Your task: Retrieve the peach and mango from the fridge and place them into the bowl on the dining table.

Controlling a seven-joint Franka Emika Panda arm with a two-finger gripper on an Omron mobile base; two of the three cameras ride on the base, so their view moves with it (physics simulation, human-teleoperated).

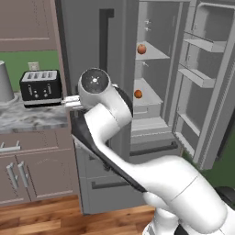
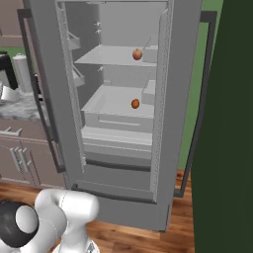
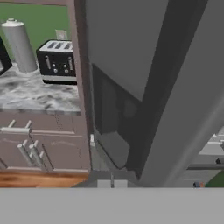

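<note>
- While no brand, label or lettering can be read anywhere, the left base view shows the fridge with its right door swung wide; a reddish fruit sits on the upper shelf and a smaller orange fruit on the shelf below. I cannot tell which is the peach and which the mango. The door racks look bare. The robot arm crosses in front of the shut left door and covers its lower part. To the left, a black toaster stands on a marbled counter, beside a grey cylinder cut off by the picture's edge.
- From the right base view, the fridge is seen head-on into its open right half. The reddish fruit rests on the top shelf and the orange fruit on the shelf under it, both near the right wall. A dark green slab on the right hides that side of the room.
- In the hand view, the camera is close to the fridge's grey front, with the dark dispenser recess just ahead. The toaster and the grey cylinder stand on the counter to the left. The gripper shows as two small pale tips at the bottom, pressed together with nothing between them.
</note>
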